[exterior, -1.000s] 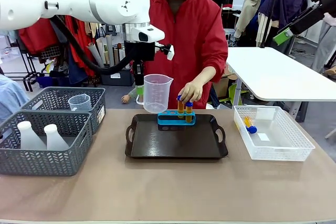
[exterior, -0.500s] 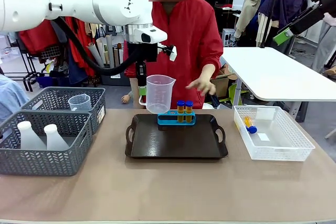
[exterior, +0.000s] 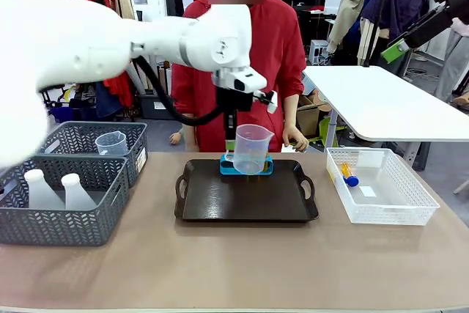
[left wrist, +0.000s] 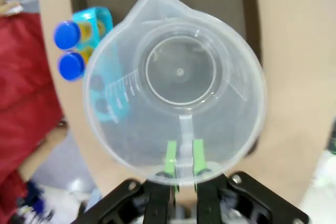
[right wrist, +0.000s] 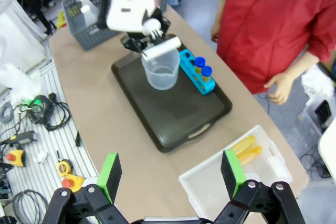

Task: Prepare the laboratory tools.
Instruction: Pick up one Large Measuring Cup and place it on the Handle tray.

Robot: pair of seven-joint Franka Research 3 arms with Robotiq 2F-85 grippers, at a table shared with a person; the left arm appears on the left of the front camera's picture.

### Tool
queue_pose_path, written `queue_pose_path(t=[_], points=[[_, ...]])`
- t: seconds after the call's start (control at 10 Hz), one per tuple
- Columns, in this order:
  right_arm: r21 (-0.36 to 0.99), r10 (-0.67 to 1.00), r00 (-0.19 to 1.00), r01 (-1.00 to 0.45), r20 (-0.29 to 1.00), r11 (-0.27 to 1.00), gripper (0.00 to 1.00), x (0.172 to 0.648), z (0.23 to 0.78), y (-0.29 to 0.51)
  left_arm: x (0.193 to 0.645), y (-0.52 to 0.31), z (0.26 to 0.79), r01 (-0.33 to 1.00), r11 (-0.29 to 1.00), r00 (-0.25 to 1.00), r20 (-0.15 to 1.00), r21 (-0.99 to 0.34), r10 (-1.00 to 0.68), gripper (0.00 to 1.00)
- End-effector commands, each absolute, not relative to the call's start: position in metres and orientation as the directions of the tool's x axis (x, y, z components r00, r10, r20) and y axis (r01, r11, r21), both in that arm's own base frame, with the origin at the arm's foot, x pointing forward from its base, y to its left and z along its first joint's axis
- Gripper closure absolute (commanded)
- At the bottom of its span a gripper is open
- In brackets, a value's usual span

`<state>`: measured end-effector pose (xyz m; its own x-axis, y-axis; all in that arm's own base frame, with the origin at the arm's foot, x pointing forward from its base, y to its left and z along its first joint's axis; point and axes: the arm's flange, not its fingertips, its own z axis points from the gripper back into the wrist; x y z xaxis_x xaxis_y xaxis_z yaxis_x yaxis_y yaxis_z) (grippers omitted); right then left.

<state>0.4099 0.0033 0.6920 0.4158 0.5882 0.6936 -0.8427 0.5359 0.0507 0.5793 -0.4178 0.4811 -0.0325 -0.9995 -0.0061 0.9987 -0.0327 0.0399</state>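
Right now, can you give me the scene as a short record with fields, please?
left gripper: shut on the clear measuring beaker's handle, over the dark tray
right gripper: open, holding nothing
blue rack: on tray, two blue-capped test tubes standing in it
white basket: two orange test tubes lying inside
grey baskets: two white conical flasks; one small beaker

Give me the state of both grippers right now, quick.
Left gripper: shut on the handle of the beaker, over the tray.
Right gripper: open, holding nothing.
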Motion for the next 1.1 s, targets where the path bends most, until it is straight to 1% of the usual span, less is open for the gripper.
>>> queue_pose_path(t=[0.0,0.3,0.5,1.0], points=[[0.055,0.584,0.415,-0.844,0.698,0.534,0.0,0.41,0.693,0.003,0.618,-0.442,0.485,0.993,-0.089,-0.089,-0.003,0.075,-0.996,1.0],[0.055,0.584,0.415,-0.844,0.698,0.534,0.0,0.41,0.693,0.003,0.64,-0.476,0.449,0.988,-0.145,-0.146,0.021,0.05,-0.989,1.0],[0.055,0.584,0.415,-0.844,0.698,0.534,0.0,0.41,0.693,0.003,0.64,-0.485,0.431,0.986,-0.167,-0.167,0.01,0.006,-0.986,1.0],[0.055,0.584,0.415,-0.844,0.698,0.534,0.0,0.41,0.693,0.003,0.641,-0.489,0.398,0.98,-0.196,-0.195,0.028,-0.026,-0.98,1.0]])
